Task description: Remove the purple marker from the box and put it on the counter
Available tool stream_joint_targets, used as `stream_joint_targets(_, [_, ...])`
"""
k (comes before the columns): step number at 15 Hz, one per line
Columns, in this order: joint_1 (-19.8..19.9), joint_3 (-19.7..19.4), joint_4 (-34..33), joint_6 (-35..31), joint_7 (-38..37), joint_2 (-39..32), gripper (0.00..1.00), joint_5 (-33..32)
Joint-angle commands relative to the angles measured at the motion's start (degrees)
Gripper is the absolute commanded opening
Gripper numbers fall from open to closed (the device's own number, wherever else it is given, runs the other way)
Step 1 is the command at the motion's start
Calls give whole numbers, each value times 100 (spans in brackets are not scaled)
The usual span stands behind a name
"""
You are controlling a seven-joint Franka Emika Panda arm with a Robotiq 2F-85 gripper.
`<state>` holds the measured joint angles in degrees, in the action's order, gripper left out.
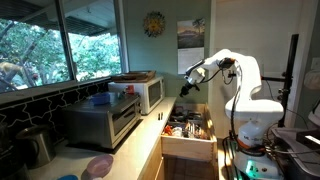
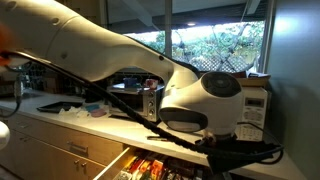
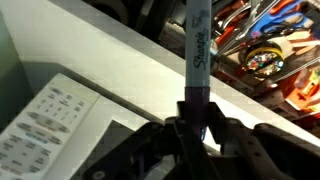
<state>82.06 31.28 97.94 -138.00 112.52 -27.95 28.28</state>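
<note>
Clamping one marker (a Sharpie), two fingers hang above the counter.

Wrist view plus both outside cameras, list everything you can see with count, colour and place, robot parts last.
marker: one, grey barrel with dark end, held in the pincer.
box: one, pale wood, pulled open below the counter, full of mixed colourful items.
counter: one, pale beige, running under the windows.
toaster oven: one, silver, on the counter.
microwave: one, white, on the counter behind the toaster oven.
arm: one, white, beside the box.
pincer: one, black, shut on the marker.
</note>
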Motion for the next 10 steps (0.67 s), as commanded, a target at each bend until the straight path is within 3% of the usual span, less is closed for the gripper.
stream_joint_targets(1, [-342, -471, 213, 133, 485, 295, 25, 450])
stream_joint_targets(3, [-213, -402, 533, 136, 697, 521, 25, 478])
stream_joint_targets(4, [-203, -397, 591, 136, 718, 565, 6, 480])
stream_joint_targets(5, [-48, -169, 876, 73, 1640, 739, 6, 942])
stream_joint_targets(6, [444, 429, 1314, -242, 1949, 935, 6, 950])
stream_joint_targets(10, [929, 1167, 2128, -509, 3642, 1552, 6, 1811])
